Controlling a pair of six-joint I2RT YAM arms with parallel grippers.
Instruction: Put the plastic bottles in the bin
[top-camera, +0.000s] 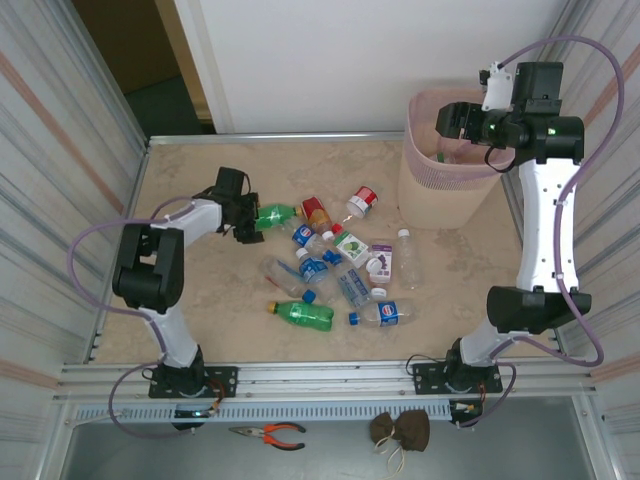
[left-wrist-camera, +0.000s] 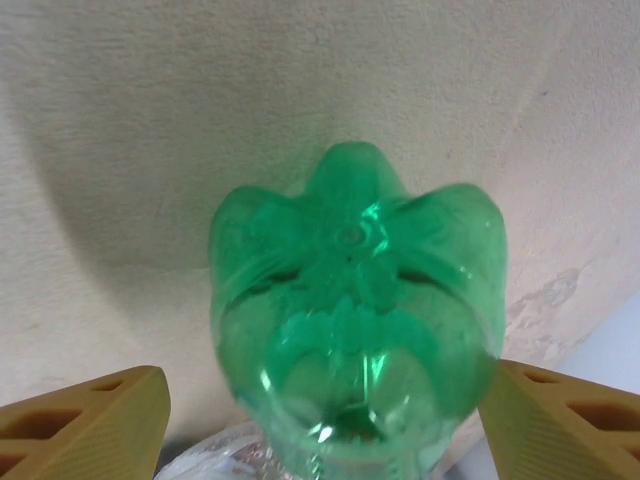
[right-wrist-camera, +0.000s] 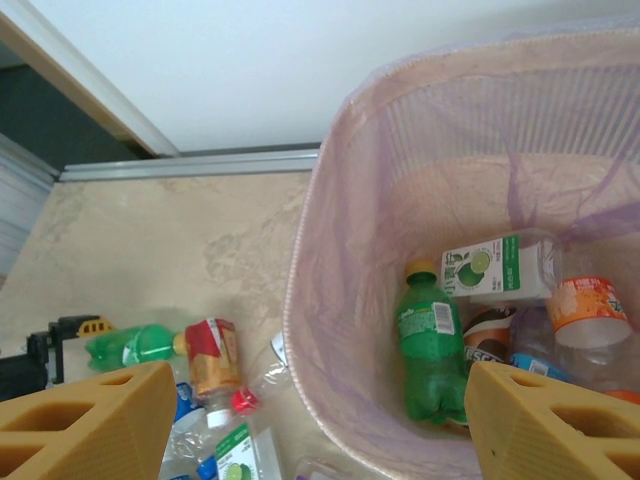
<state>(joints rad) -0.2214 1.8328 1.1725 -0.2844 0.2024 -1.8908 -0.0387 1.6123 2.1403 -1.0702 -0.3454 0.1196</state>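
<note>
Several plastic bottles (top-camera: 335, 262) lie in a loose heap mid-table. At its left end lies a green bottle (top-camera: 272, 215), seen base-on in the left wrist view (left-wrist-camera: 355, 300). My left gripper (top-camera: 245, 217) (left-wrist-camera: 325, 400) is open with a finger on each side of that base; a gap shows on the left side. Another green bottle (top-camera: 305, 314) lies nearer the front. The pale pink bin (top-camera: 450, 175) stands at the far right. My right gripper (top-camera: 455, 122) (right-wrist-camera: 320, 400) hangs open over its rim (right-wrist-camera: 300, 300), holding nothing. Inside lie a green bottle (right-wrist-camera: 432, 345) and several other containers.
Ribbed side walls close in the table left and right, with a white wall behind. Orange-handled pliers (top-camera: 268, 433) and a brown pouch (top-camera: 400, 430) lie on the shelf in front of the arm bases. Bare tabletop stretches left of the heap and near the front edge.
</note>
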